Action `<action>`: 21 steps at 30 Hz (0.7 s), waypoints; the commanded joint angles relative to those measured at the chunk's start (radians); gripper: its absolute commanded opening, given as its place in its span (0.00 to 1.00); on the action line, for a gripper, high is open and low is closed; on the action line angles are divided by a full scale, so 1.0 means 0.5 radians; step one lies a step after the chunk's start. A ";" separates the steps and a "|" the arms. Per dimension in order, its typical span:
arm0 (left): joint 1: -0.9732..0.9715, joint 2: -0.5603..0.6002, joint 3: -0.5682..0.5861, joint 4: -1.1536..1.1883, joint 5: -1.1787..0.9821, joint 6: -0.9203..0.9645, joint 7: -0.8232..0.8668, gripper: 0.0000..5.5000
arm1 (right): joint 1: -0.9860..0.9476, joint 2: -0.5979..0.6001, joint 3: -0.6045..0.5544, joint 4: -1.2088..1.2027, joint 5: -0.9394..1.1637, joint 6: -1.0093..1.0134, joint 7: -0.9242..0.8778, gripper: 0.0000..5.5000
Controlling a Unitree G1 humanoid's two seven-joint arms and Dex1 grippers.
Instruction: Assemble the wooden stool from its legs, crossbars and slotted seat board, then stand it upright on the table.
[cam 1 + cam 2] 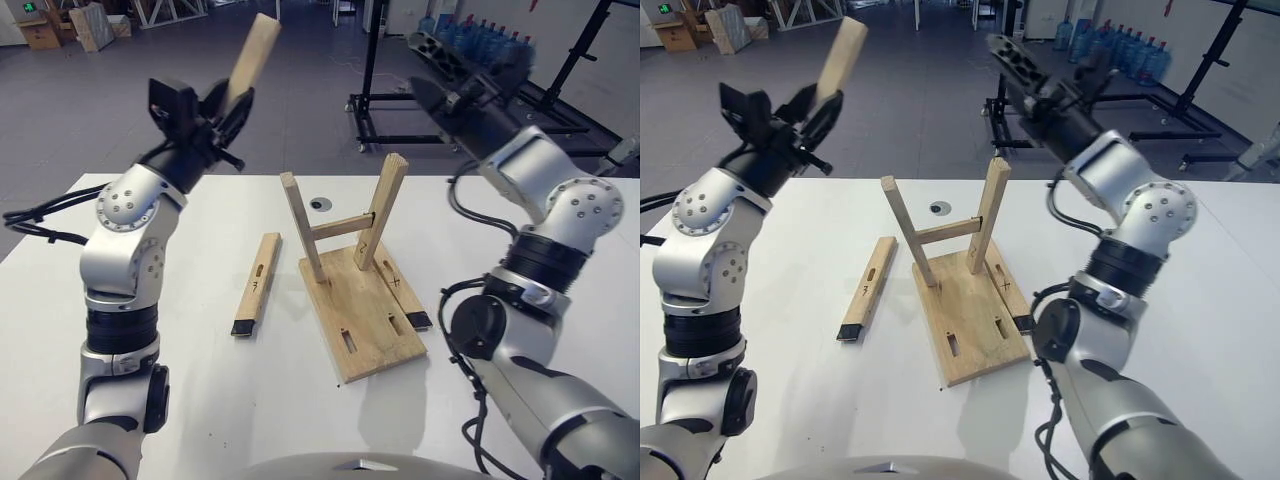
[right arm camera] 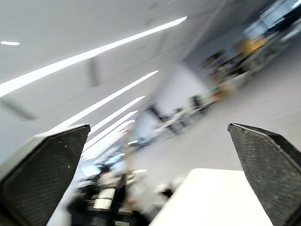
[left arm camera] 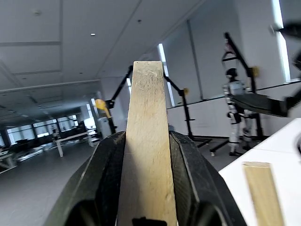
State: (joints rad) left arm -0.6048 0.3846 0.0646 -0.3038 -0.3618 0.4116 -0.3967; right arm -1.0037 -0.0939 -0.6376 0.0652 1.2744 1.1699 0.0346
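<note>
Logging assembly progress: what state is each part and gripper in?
seat board: lying flat on the table
two legs: upright in board, joined by crossbar
loose leg: lying on table
other loose leg: lying at board's right edge
left gripper: shut on held crossbar, raised
right gripper: open, empty

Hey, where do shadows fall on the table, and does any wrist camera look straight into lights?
Left eye view: a soft shadow spreads from the seat board toward the robot over the table. Right wrist view: bright ceiling strips glare above the open right end effector.
</note>
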 commanded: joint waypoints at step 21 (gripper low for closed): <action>0.078 -0.153 -0.248 -0.093 -0.009 0.094 -0.080 0.23 | 0.160 0.275 0.428 0.025 0.268 -0.424 -0.437 0.98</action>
State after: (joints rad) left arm -0.5777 0.3007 -0.0629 -0.3461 -0.3780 0.4468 -0.4382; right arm -0.9368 0.0546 -0.4329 0.0881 1.4012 0.9676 -0.1717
